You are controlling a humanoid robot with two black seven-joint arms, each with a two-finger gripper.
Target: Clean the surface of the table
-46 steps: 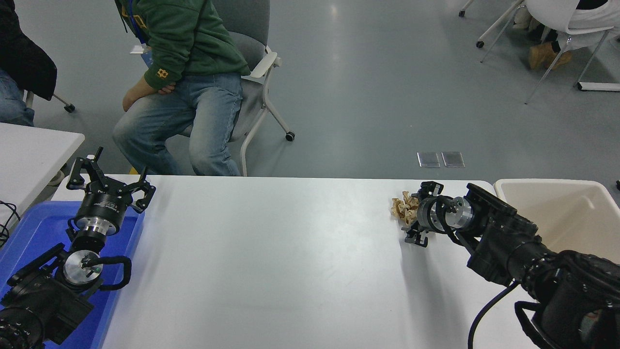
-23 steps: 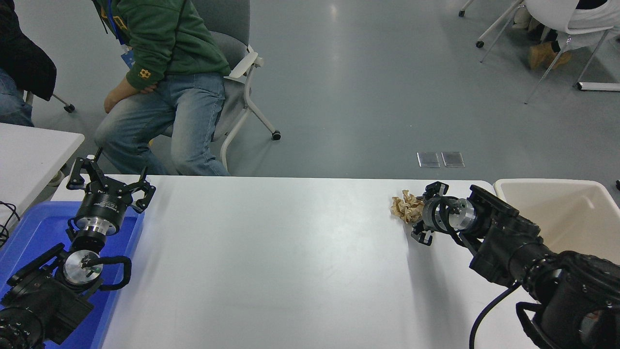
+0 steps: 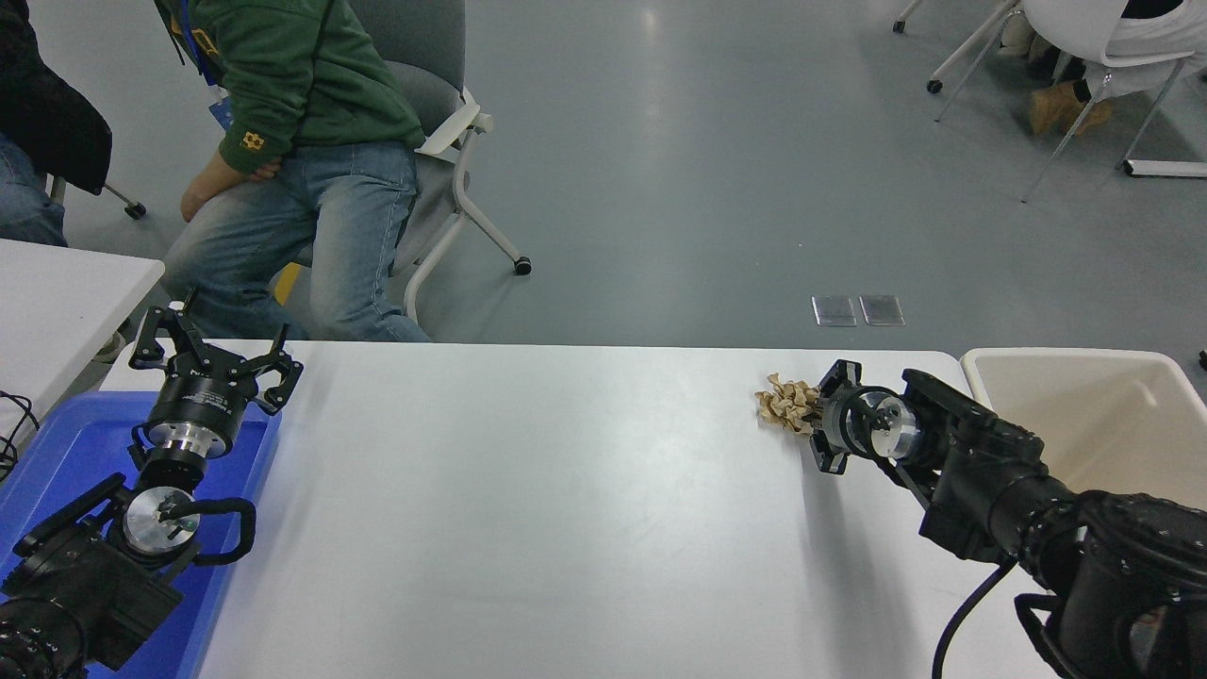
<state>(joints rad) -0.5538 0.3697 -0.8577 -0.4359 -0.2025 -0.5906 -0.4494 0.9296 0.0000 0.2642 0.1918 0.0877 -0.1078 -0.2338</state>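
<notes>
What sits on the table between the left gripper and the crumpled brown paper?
Nothing: the head view shows bare table surface between left gripper and crumpled paper.

The large, smooth, matte white rectangular bench surface (image 3: 566, 509) lies flat, with a crumpled brown paper wad (image 3: 781, 404) near its far right corner.

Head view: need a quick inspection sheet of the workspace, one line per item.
Surface: the table surface is white and bare apart from one scrap at the far right.
Job's things: crumpled brown paper near the far edge.
Clutter: nothing else seen on the tabletop.
Grippers: right gripper is at the paper, grip cannot be told; left gripper is open, parked over the blue tray.
Cables: black cable hangs by the right arm; dark wire at the left edge.
Surroundings: beige bin right of the table; seated person beyond the far side; smaller table at left.
</notes>
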